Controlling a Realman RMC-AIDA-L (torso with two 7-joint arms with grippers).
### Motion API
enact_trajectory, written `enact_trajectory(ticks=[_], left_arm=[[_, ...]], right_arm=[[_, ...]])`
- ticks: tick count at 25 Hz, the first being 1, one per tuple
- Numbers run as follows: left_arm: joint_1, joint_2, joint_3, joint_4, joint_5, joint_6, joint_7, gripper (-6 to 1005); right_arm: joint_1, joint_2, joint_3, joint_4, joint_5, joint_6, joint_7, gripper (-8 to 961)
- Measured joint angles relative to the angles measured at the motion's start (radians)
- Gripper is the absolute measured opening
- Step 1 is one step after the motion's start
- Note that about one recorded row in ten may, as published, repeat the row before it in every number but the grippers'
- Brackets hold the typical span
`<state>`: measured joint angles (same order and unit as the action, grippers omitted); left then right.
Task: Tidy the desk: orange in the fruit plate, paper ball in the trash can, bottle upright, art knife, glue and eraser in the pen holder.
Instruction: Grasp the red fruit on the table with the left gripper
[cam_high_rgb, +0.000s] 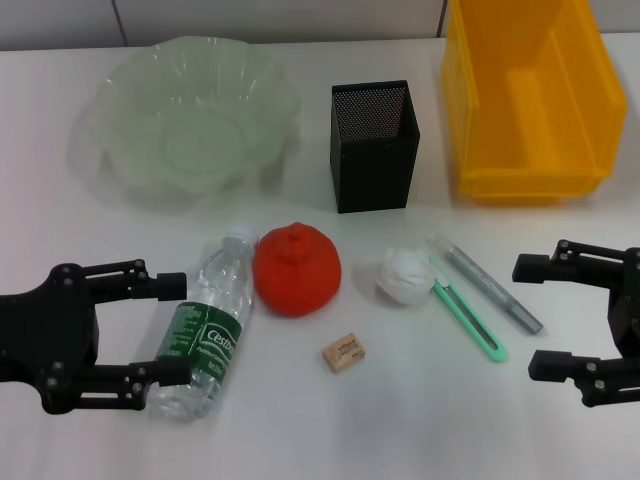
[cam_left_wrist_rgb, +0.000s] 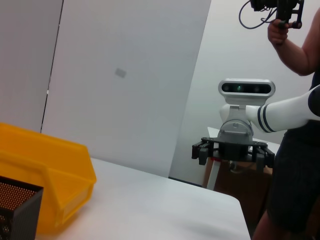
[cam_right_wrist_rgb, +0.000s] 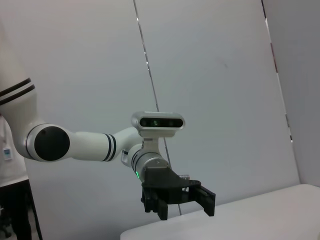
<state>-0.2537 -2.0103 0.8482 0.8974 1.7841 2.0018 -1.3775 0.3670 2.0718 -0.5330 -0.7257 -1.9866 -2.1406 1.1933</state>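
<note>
Red-orange orange (cam_high_rgb: 296, 270) sits mid desk (cam_high_rgb: 300, 420), touching one bottle (cam_high_rgb: 206, 330) lying flat beside it. Near front: one eraser (cam_high_rgb: 343, 352). Rightward: one paper ball (cam_high_rgb: 408, 275), art knife (cam_high_rgb: 469, 320), glue (cam_high_rgb: 492, 290) side by side. Behind: fruit plate (cam_high_rgb: 130, 90), pen holder (cam_high_rgb: 375, 146), trash can (cam_high_rgb: 480, 120), nothing visible inside any. Left gripper (cam_high_rgb: 172, 328) spread wide high above desk, right gripper (cam_high_rgb: 535, 316) spread too, hanging beside glue.

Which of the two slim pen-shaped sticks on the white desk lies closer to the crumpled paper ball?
The mint-green plastic art knife. Its upper end almost touches the white paper ball, while the silver-grey glue stick lies on its far side, toward the right gripper.
</note>
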Motion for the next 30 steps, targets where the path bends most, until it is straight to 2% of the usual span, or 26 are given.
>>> enact_trajectory(ticks=[18,22,24,25,28,30], left_arm=[[-0.002,-0.004,-0.007,0.003,0.008,-0.005,0.001,785],[-0.083,-0.005,-0.066,0.013,0.017,-0.063,-0.036,784],[-0.144,-0.017,-0.079,0.014,0.061,-0.133,-0.05,784],[-0.144,-0.017,-0.079,0.014,0.061,-0.133,-0.05,784],[-0.224,-0.052,-0.069,0.013,0.172,-0.246,-0.052,784],[-0.245,-0.058,-0.056,0.002,0.196,-0.279,-0.052,784]], right_arm=[[-0.008,0.005,0.0,0.044,0.0,0.04,-0.003,831],[-0.016,0.004,0.005,0.05,0.0,0.041,-0.003,829],[-0.029,0.003,0.009,0.05,0.0,0.043,-0.003,828],[-0.038,0.002,0.011,0.05,0.001,0.047,-0.003,828],[-0.063,-0.001,0.037,0.051,0.002,0.069,0.002,826],[-0.068,-0.001,0.047,0.051,0.002,0.073,0.003,826]])
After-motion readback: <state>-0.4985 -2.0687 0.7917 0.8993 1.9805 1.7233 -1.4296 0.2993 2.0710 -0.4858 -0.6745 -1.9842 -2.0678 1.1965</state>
